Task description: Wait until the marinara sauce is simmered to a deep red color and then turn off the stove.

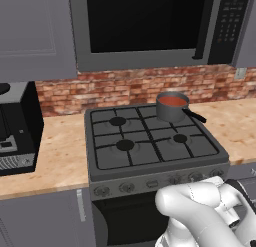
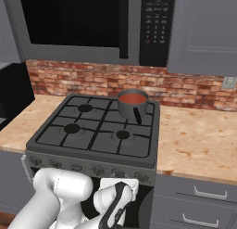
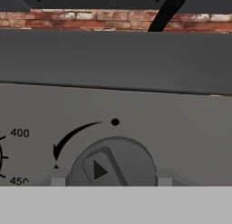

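Observation:
The marinara sauce [image 1: 172, 100] [image 2: 132, 98] is a smooth orange-red surface in a grey saucepan [image 1: 171, 112] [image 2: 132, 110] on the back right burner of the stove [image 1: 150, 143] [image 2: 92, 130]. The pan's black handle [image 3: 165, 12] points toward the front. My gripper [image 3: 111, 177] is low at the stove's front panel, open. Its two finger tips [image 3: 58, 177] stand either side of a round grey knob [image 3: 115, 162], close to its rim. The knob's pointer ridge is tilted, with a black dot and a curved arrow above it.
A black-windowed microwave [image 1: 145, 26] [image 2: 83, 24] hangs over the range. A black coffee machine [image 1: 15, 126] stands on the left counter [image 1: 60, 151]. Bare counter [image 2: 194, 140] lies to the right, with drawers [image 2: 194, 205] below. Temperature numbers [image 3: 19, 133] mark the panel left of the knob.

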